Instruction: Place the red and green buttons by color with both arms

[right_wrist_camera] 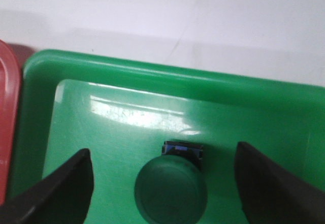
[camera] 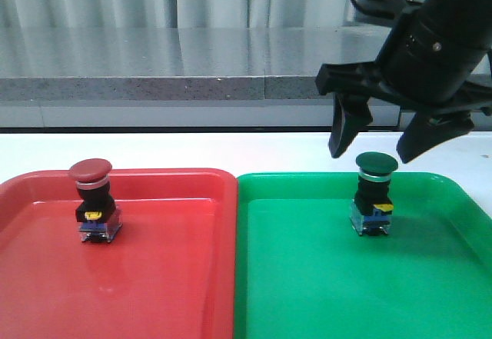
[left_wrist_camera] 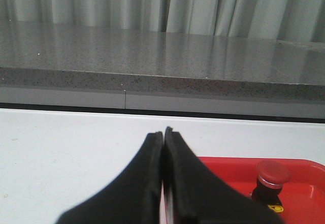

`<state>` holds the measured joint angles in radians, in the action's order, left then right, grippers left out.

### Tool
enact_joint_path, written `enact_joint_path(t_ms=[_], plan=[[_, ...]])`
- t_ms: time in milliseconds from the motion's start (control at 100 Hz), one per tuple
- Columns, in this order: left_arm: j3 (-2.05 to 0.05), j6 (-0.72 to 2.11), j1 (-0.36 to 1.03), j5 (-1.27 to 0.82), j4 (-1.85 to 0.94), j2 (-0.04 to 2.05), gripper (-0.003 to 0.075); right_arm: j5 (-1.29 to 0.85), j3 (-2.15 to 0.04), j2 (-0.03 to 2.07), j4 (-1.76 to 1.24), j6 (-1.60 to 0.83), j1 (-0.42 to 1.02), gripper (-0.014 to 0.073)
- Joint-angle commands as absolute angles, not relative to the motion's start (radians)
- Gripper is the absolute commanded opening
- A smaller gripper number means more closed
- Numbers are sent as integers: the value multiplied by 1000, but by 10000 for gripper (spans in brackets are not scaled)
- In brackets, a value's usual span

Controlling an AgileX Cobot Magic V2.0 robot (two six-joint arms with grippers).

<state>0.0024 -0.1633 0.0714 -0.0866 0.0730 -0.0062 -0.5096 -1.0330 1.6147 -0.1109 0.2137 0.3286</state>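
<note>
The green button (camera: 375,194) stood upright in the green tray (camera: 307,277), toward its far side, and the red button (camera: 94,201) stood upright in the red tray (camera: 169,277), so by color both already sat where they belonged. I judged each switch to be light and rigid: a smooth domed cap over a silver ring, a squarish black body, and a clear base with yellow and blue parts. The cap looked slippery and rounded, a poor place to pinch, and the tall shape on a small base looked easy to tip. If I had needed to take hold, I would have closed on the flat sides of the black body, below the ring.

The right gripper (camera: 373,143) hung just above and slightly behind the green cap, its two black fingers spread wide to either side and touching nothing. From the right wrist view the cap (right_wrist_camera: 170,189) lay between the parted fingers (right_wrist_camera: 66,183), with clear tray floor on both sides.

The left gripper (left_wrist_camera: 163,148) was out of the front view. Its own camera showed the fingers pressed together with nothing between them, over the white table (left_wrist_camera: 61,153), beside the red tray's corner.
</note>
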Motion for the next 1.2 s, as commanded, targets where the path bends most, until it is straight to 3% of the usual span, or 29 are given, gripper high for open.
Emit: enact_joint_path(t_ms=[0,470,1050,1190], plan=[[43,-170,79,-8,73,-37,-20,-449,-1052,1529,-94,213,329,573],[43,-170,79,-8,73,-37,-20,-448,-1027,1260,55,213,234,573],[43,-170,79,-8,73,-37,-20,-428,-671,758,103,213,226,571],[43,-170,79,-8,73,-37,-20,-428,-602,639,103,213,226,524]])
